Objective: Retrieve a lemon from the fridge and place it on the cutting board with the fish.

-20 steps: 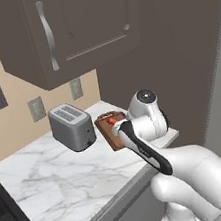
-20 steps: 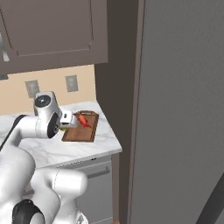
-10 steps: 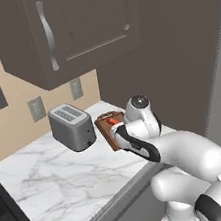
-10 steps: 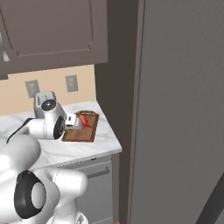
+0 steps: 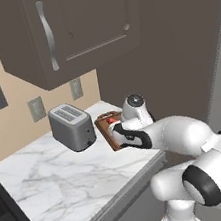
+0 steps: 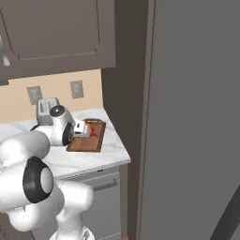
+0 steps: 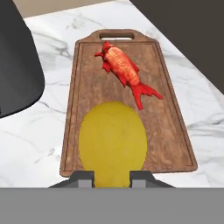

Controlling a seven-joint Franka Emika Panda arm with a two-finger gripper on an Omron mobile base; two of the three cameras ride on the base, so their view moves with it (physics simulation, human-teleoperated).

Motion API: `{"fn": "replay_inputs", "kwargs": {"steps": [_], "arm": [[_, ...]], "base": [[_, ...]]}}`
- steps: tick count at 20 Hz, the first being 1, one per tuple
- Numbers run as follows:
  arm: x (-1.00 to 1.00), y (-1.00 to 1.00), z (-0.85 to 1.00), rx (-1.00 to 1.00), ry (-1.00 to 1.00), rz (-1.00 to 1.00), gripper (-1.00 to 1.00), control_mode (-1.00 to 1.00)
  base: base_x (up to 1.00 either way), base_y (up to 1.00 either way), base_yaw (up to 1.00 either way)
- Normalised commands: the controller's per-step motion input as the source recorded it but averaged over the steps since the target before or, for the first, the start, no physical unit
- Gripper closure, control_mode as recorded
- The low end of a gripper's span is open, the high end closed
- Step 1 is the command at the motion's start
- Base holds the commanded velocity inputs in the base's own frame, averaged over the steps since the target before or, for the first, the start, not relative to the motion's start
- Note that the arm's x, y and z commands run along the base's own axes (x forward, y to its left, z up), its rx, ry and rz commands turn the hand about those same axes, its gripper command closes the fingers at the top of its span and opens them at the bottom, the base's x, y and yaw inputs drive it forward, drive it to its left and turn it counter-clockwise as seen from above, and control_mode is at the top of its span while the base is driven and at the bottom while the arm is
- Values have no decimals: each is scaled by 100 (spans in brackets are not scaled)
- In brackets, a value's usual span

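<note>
Since a second ago the arm has been folded lower and swung further over the tabletop [image 5: 52, 177], so that the gripper [image 7: 112, 178] is now carried above the near end of the cutting board [image 7: 173, 131]. In the hand view, nearest the camera, the lemon [image 7: 113, 142] is seen clamped between the two fingers [image 7: 83, 178], which are spread about as wide as the fruit and closed against its sides. It is held over the 6 o'clock end of the board, and whether it touches the wood cannot be told. Beyond it, toward 12 o'clock, the fish [image 7: 122, 68] lies on the board near the handle slot, apart from the lemon.

The fetching is judged done, with the fridge [image 6: 197, 117] standing shut at 3 o'clock in the right base view. Lowering, release and withdrawal are judged to be left.

The grasp and the lemon are given by the hand view. In the base views the board [image 6: 86, 143] is partly covered by the wrist, but the toaster [image 5: 72, 126] at its 9 o'clock and the dark wall cabinet [image 5: 64, 28] above are shown.
</note>
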Motion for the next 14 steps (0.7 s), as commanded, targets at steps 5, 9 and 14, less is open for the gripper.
{"fn": "replay_inputs", "kwargs": {"steps": [5,9,14], "arm": [[18,0,-15,0,2,-1,100,-100],[13,0,-24,0,5,-3,100,-100],[11,0,-29,-2,8,-5,100,-100]], "base": [[0,0,0],[0,0,0],[0,0,0]]}}
